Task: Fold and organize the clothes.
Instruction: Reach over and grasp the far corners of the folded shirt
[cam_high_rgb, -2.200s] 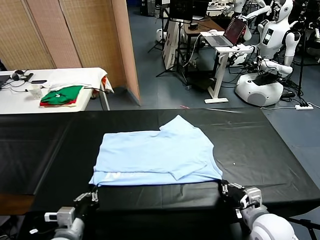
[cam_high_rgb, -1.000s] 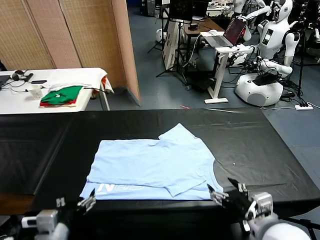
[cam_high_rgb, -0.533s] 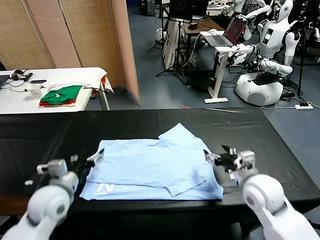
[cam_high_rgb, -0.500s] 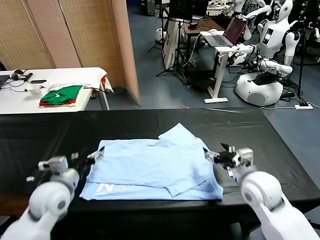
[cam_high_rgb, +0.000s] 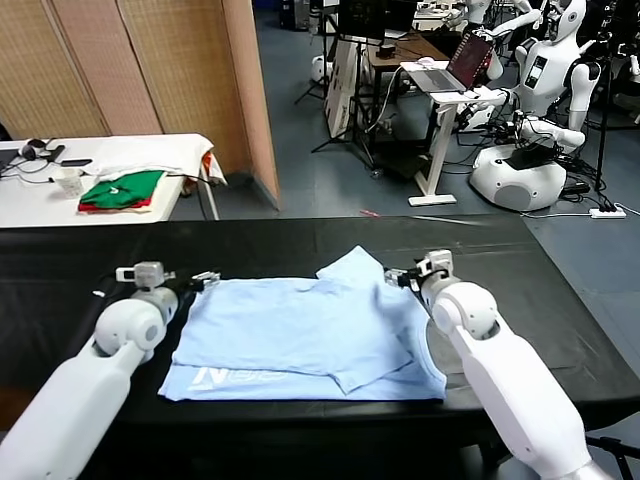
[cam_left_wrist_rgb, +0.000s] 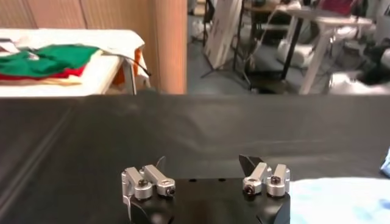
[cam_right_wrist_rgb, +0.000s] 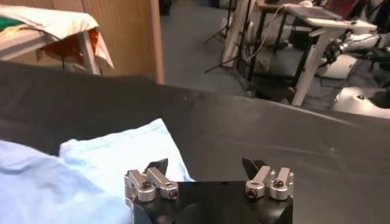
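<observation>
Black cloth-covered worktop (cam_high_rgb: 500, 250) across the foreground. Behind it to the left, a white table (cam_high_rgb: 30, 195) carrying folded green-and-red garments (cam_high_rgb: 122, 191), a white cloth (cam_high_rgb: 150, 150) draped over its far end, and small dark items (cam_high_rgb: 45, 152) near the back edge. Woven tan partition panels (cam_high_rgb: 140, 65) upright behind. Beyond, on the grey-blue floor (cam_high_rgb: 330, 180), a white stand with an open laptop (cam_high_rgb: 455, 68), and white humanoid robots (cam_high_rgb: 545, 80) parked at the right.

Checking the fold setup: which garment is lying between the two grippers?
The pale blue T-shirt on the black table, not the green-and-red folded garments on the far white table.
</observation>
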